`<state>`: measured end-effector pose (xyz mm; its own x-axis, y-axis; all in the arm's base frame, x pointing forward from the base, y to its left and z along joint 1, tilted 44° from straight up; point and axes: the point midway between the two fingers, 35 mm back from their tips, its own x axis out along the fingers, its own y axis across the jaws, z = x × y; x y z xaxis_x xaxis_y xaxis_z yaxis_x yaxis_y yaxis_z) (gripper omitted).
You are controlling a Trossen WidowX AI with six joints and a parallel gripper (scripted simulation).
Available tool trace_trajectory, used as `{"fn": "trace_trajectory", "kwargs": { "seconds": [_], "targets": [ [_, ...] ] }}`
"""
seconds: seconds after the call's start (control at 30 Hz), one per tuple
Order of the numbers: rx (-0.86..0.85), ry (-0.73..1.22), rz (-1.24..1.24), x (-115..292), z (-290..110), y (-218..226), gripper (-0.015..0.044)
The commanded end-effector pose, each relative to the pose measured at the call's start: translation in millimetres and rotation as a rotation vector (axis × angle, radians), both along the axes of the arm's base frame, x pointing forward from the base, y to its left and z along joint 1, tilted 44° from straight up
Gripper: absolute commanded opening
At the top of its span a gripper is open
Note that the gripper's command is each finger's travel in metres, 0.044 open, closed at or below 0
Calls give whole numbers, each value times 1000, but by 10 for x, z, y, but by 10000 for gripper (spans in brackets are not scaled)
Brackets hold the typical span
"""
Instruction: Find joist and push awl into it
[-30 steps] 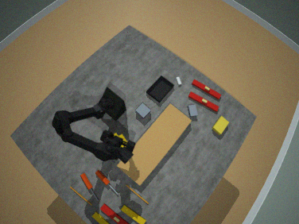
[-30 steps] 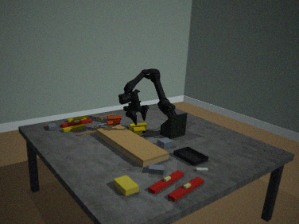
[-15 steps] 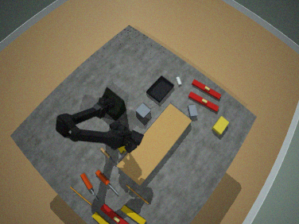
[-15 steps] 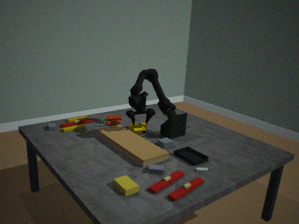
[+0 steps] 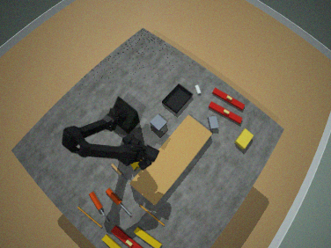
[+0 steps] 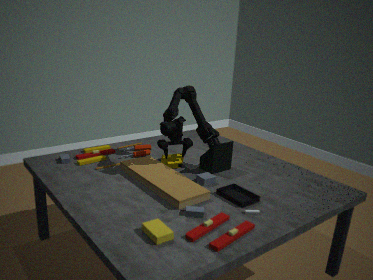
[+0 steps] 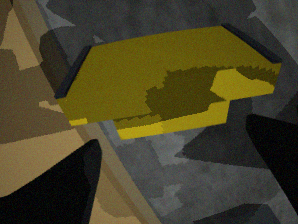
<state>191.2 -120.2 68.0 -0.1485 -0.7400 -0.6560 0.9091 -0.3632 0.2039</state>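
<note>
Stud finder, yellow, is lying on the grey table just beside the near end of the wooden panel; from above the arm is hiding nearly all of it. The gripper is hovering over it with jaws spread wide, gripping nothing. In the wrist view only the dark fingertips are showing, cut off by the edges. One black tray is sitting beyond the panel. Two orange-handled tools are lying near the table's corner; which is the awl is hard to make out. Two red bars and one yellow block are resting at the far end.
</note>
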Motion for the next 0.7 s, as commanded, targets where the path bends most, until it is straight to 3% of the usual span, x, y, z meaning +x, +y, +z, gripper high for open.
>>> {"fn": "trace_trajectory", "kwargs": {
  "seconds": [0.0, 0.67],
  "targets": [
    [-5, 8, 1, -20, -48, -47, 440],
    [-9, 9, 1, -69, -264, -266, 440]
  ]
}}
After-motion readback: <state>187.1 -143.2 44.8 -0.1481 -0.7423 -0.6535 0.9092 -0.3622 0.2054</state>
